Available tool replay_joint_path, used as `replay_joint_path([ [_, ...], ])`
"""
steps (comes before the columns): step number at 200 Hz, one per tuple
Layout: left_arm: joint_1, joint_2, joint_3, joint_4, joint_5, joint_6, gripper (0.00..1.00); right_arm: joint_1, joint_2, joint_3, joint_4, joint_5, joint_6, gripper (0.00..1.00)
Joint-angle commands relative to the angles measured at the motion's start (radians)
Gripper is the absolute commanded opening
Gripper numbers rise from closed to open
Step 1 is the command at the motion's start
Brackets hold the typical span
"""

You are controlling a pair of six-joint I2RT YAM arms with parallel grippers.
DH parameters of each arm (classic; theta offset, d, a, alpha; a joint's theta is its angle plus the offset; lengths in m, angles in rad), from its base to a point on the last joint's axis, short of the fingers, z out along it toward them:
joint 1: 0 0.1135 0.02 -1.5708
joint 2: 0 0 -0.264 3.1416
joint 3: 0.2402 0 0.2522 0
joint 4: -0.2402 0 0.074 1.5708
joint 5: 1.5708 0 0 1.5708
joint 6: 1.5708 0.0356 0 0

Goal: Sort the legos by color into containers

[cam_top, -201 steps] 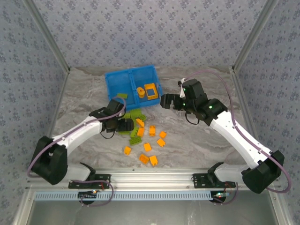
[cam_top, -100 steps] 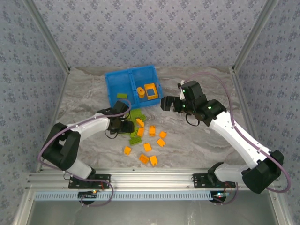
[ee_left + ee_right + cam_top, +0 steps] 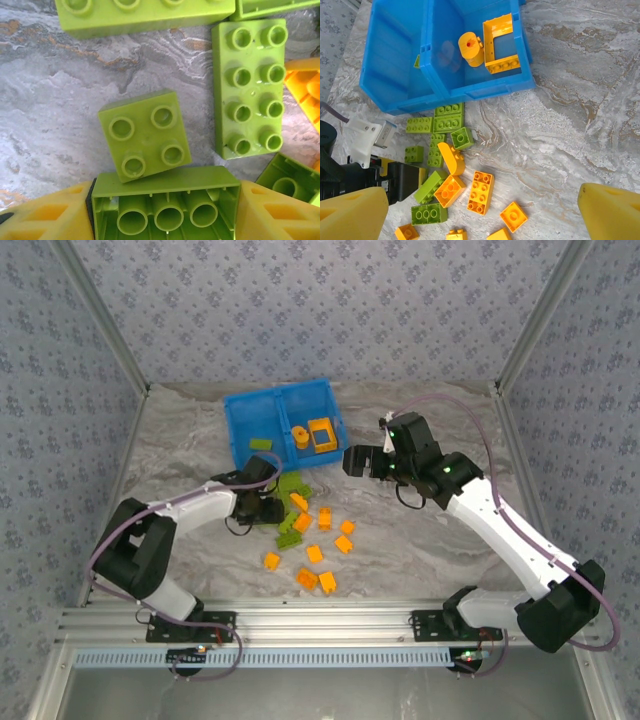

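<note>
Lime-green plastic brick [image 3: 165, 200] is between the left gripper's [image 3: 165, 220] fingers [image 3: 45, 215] — the right gripper [image 3: 482, 207] is spread wide near the blue plastic bin [image 3: 470, 92].

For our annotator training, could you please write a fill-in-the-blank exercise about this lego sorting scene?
The left gripper is closing on a brick coloured ___.
In the blue bin, the cylinder and the frame piece are both ___.
The right gripper, holding nothing, is ___.
Missing words: green, orange, open.
</note>
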Motion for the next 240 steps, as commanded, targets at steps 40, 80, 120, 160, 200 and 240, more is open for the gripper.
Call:
replay_joint_path([
  [40, -0.006, -0.209, 0.25, -0.164, -0.153, 0.086, 0.55, -0.004, -0.029, -0.005, -0.006, 0.017, 0.022, 1.0],
  [80, 0.082, 0.0, 0.551, -0.158, -0.228, 0.274, 0.55, -0.003, -0.033, -0.003, -0.002, 0.012, 0.029, 1.0],
  [120, 0.165, 0.318, 0.86, -0.163, -0.222, 0.412, 0.54, 0.0, -0.078, -0.005, -0.021, 0.038, 0.037, 1.0],
  [160, 0.248, 0.555, 1.087, -0.203, -0.126, 0.385, 0.57, 0.003, -0.127, -0.04, -0.027, 0.049, 0.056, 1.0],
  [200, 0.268, 0.652, 1.2, -0.27, -0.052, 0.386, 0.69, 0.003, -0.15, -0.048, -0.039, 0.061, 0.061, 1.0],
  [240, 0.267, 0.59, 1.193, -0.264, -0.02, 0.363, 0.78, 0.004, -0.144, -0.053, -0.02, 0.055, 0.066, 1.0],
])
